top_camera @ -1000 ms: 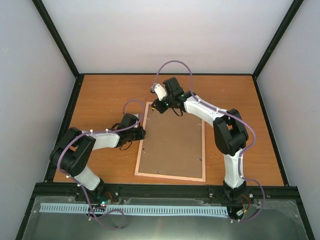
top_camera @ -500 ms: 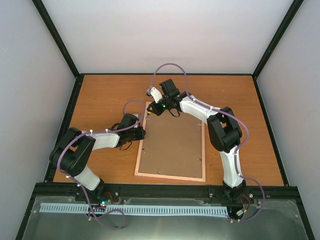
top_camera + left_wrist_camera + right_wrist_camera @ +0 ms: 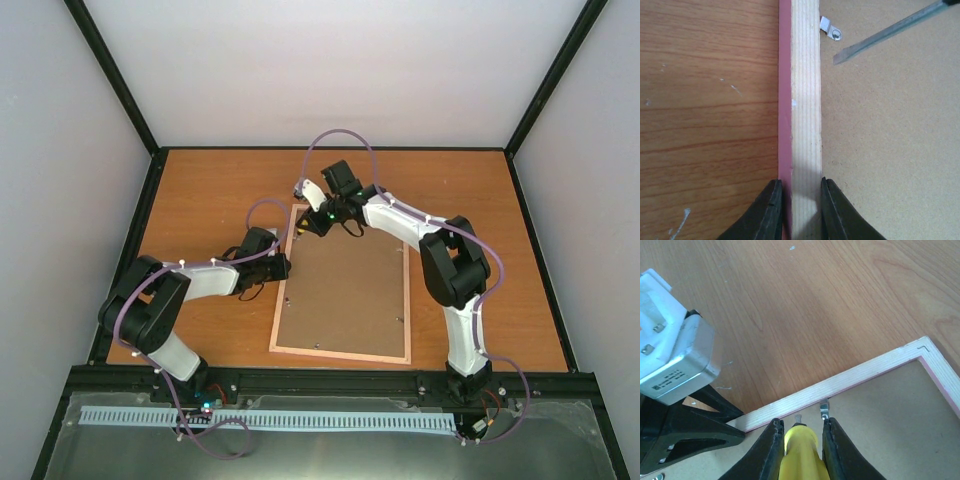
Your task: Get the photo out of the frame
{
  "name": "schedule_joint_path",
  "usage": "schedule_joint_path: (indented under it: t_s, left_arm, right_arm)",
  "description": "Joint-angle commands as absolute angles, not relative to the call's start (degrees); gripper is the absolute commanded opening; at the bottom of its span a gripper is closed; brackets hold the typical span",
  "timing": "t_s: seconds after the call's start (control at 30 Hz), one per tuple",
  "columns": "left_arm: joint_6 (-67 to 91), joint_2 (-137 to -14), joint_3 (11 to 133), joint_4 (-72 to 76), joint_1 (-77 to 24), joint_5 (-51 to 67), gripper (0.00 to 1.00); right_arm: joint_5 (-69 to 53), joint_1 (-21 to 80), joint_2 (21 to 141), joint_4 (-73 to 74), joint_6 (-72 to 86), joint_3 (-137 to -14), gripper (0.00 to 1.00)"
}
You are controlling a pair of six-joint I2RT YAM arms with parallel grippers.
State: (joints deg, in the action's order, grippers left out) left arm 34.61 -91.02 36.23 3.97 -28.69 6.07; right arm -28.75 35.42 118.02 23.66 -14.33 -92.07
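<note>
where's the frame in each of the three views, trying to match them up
top external: the frame lies back up mid-table, between both arms.
left wrist: the frame is the pale wood strip up the middle, left claw clamped across it.
right wrist: the frame shows as a wood edge running diagonally to a corner at right.
shared landmark: the brown backing board inside the frame, in all three views.

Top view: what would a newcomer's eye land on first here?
The big pink-edged frame lies face down at centre, its brown backing board facing up. The left gripper clamps the frame's left edge. The right gripper holds a yellow-handled tool at the left edge, beside a small metal tab.
</note>
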Motion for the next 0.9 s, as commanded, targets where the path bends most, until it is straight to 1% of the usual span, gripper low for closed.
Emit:
schedule_joint_path:
  t_s: [0.0,0.57,0.8,0.87]
  left_arm:
    - [34.01,-90.29,35.99,2.33,-28.74,8.7,0.01]
    - [33.93,-89.19,35.07,2.26,-28.74,8.43,0.01]
    - [33.96,-89.32,34.81,2.52,-28.73,8.53,0.01]
    - [33.94,-89.27,34.72,2.5,-28.72,8.53,0.01]
  right_arm:
    - [-27.24,35.68,117.09,22.8,-14.94,-92.43,0.03]
    - [-26.44,35.67,122.5,23.27,-13.0,-96.38,0.03]
    - [-20.26,35.68,122.53,23.1,-11.42,-96.27,0.03]
    - [-16.76,35.68,122.35,23.59,-10.32,-96.52,0.03]
